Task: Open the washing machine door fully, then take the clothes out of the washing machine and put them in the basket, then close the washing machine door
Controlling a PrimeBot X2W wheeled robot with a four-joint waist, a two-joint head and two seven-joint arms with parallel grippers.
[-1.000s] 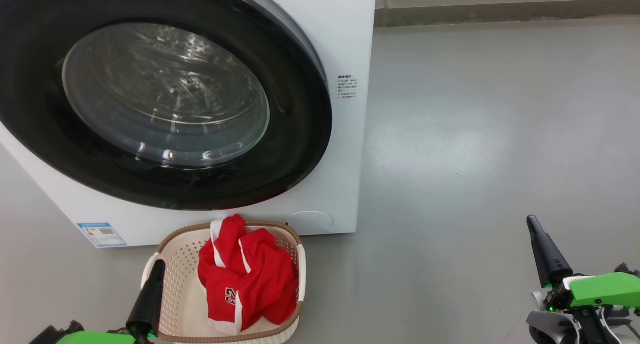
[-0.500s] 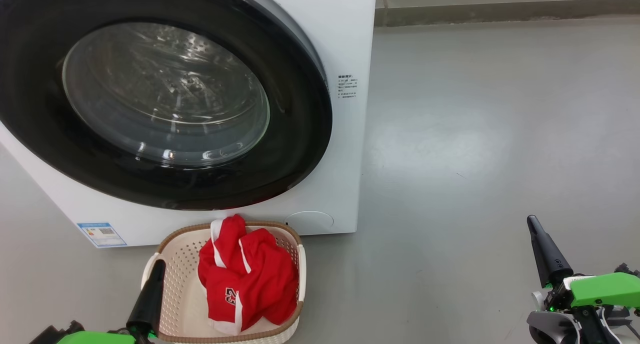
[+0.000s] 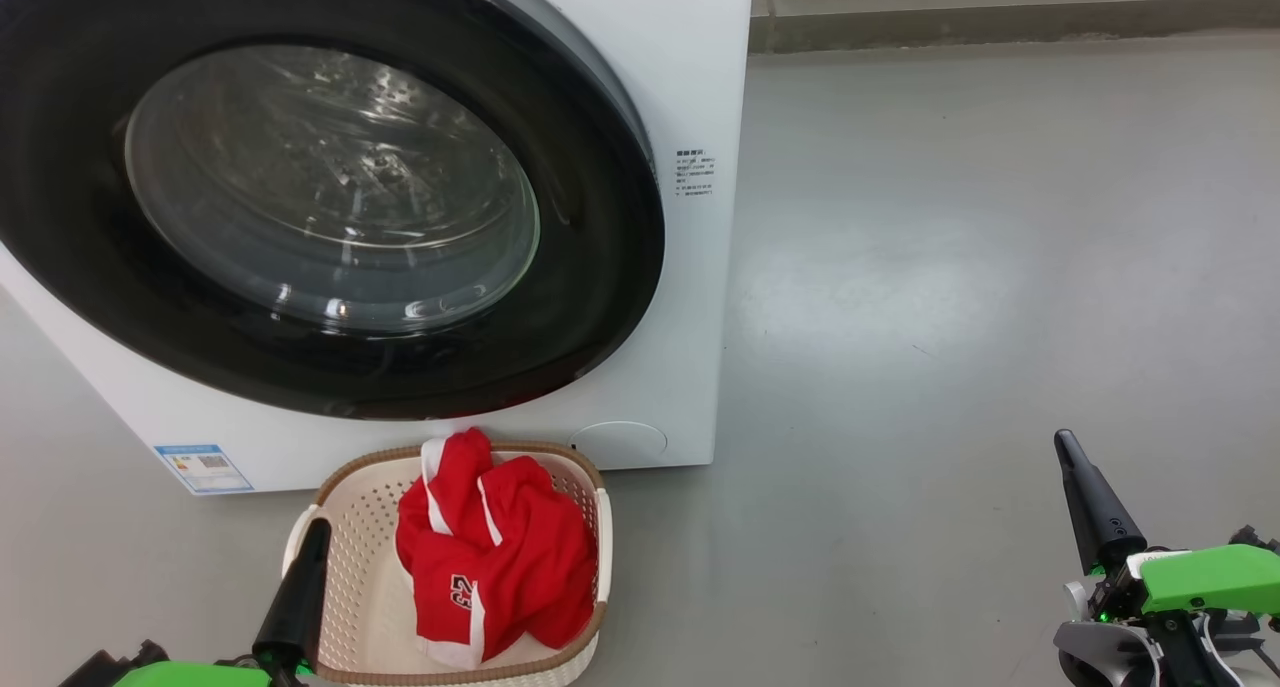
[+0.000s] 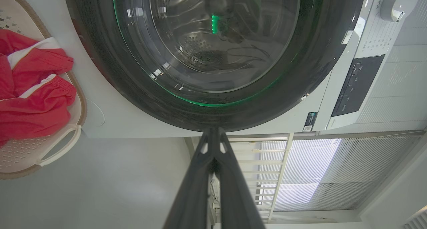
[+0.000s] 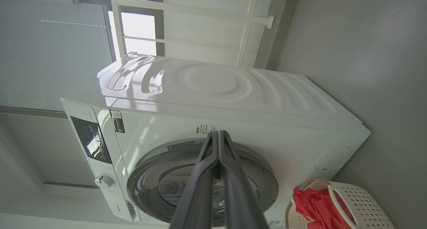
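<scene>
In the basket (image 3: pixel 362 465) below the washing machine door (image 3: pixel 600 267), the clothes (image 3: pixel 495 557) lie crumpled. I judge them soft, light and limp, best pinched at a raised fold. The door looks closed. Left gripper (image 3: pixel 319 525) and right gripper (image 3: pixel 1066 447) are both pinched together, holding nothing.

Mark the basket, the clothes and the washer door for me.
basket (image 3: pixel 365 587), head view, bare perforated inner wall.
clothes (image 3: pixel 500 557), head view, middle of the red fabric.
door (image 3: pixel 600 247), head view, right side of black rim.

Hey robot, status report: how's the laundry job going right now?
Both shut, empty: left gripper, right gripper. Red clothes in basket; washing machine door closed. Nothing blocking.
</scene>
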